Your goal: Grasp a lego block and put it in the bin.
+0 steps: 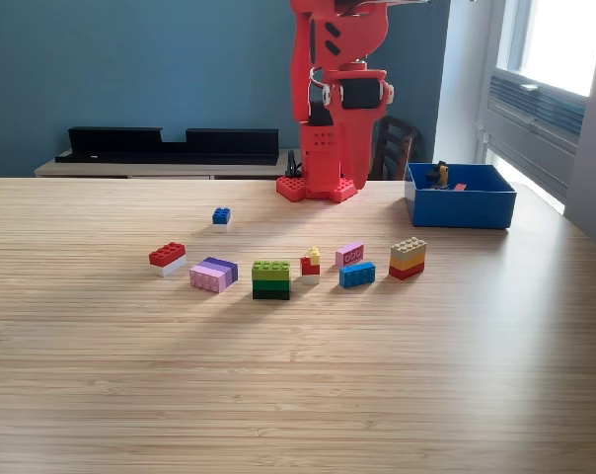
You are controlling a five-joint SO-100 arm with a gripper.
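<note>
- The red arm (333, 99) stands folded at the far edge of the wooden table (278, 395), its base planted on the tabletop. Its top runs out of the exterior view.
- The gripper hangs low by the base, but I cannot tell whether its fingers are apart or together.
- The bin (461, 202) sits to the exterior view's right of the base, close beside it. A few small pieces already lie inside, one red, one dark and yellowish.
- No block is held that I can see, so my read is the reach for a block comes first.
- A loose row of blocks lies mid-table, well apart from the arm: a red and white block (167, 258), a pink and purple block (213, 274), a green stack (270, 279), a small red and yellow piece (310, 264), a pink block (349, 253) just behind a blue block (357, 275), and a tan, yellow and red stack (408, 258).
- A small blue and white block (221, 215) sits alone, nearer the base.
- My pick is the tan, yellow and red stack: nearest the bin, free space around it.
- Come down from above, fingers wide across the short sides, and close square.
- The pink and blue pair looks risky; a finger could nudge the neighbour.
- Lift well clear of the bin wall before swinging over.
</note>
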